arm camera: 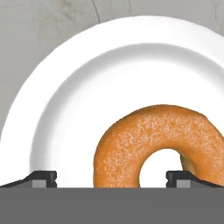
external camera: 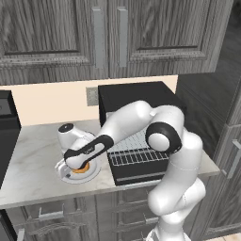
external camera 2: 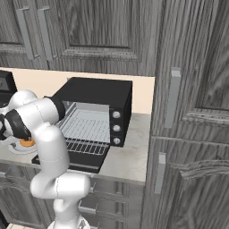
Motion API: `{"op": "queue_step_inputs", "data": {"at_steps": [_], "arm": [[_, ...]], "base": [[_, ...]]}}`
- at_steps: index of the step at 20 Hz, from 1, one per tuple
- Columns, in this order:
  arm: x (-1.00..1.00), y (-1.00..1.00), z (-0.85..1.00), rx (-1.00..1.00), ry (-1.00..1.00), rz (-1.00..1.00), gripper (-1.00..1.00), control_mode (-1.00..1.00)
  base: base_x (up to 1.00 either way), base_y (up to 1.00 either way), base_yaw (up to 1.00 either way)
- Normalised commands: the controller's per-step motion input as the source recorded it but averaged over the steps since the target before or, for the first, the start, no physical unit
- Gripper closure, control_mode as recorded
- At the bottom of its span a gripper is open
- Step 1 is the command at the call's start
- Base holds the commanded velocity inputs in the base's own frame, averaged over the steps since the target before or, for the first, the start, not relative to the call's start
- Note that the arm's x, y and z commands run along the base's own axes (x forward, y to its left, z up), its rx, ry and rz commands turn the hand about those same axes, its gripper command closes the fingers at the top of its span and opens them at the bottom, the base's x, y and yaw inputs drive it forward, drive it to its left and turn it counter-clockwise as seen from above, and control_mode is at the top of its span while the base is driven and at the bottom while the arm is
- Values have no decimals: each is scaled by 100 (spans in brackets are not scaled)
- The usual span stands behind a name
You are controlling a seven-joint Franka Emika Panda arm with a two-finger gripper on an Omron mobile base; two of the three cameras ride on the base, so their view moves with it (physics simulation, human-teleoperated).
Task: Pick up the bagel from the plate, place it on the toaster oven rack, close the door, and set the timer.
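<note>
The bagel (arm camera: 148, 140), an orange-brown ring, lies on the white plate (arm camera: 83, 87) and sits off-centre on it. My gripper (arm camera: 111, 179) is open just above it. One fingertip (arm camera: 43, 178) is over bare plate and the other sits at the ring's hole, so one side of the ring lies between them. From the left base view, the hand (external camera: 77, 160) covers most of the bagel (external camera: 81, 170) and the plate (external camera: 63, 173). The black toaster oven (external camera: 136, 94) stands to the right with its door (external camera: 141, 174) folded down and the wire rack (external camera: 136, 148) exposed.
My white rounded wrist shows just behind the plate. A black appliance (external camera: 7, 132) fills the counter's left end. Three oven knobs (external camera 2: 117, 127) line the oven's right side. Tall grey cabinets (external camera 2: 188, 112) close the right, and upper cabinets (external camera: 108, 33) hang overhead.
</note>
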Motion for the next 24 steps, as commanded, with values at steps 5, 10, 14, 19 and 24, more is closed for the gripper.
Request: {"op": "queue_step_inputs", "data": {"at_steps": [5, 10, 14, 19, 24], "arm": [[0, 2, -14, 0, 0, 6, -100, -100], [0, 5, -3, 0, -2, 5, 100, -100], [0, 5, 0, 0, -4, 3, 100, -100], [0, 0, 1, 0, -8, 0, 100, -100], [-12, 0, 40, 0, -14, 0, 100, -100]], "base": [[0, 0, 0], [0, 0, 0], [0, 0, 0], [0, 0, 0], [0, 0, 0]]}}
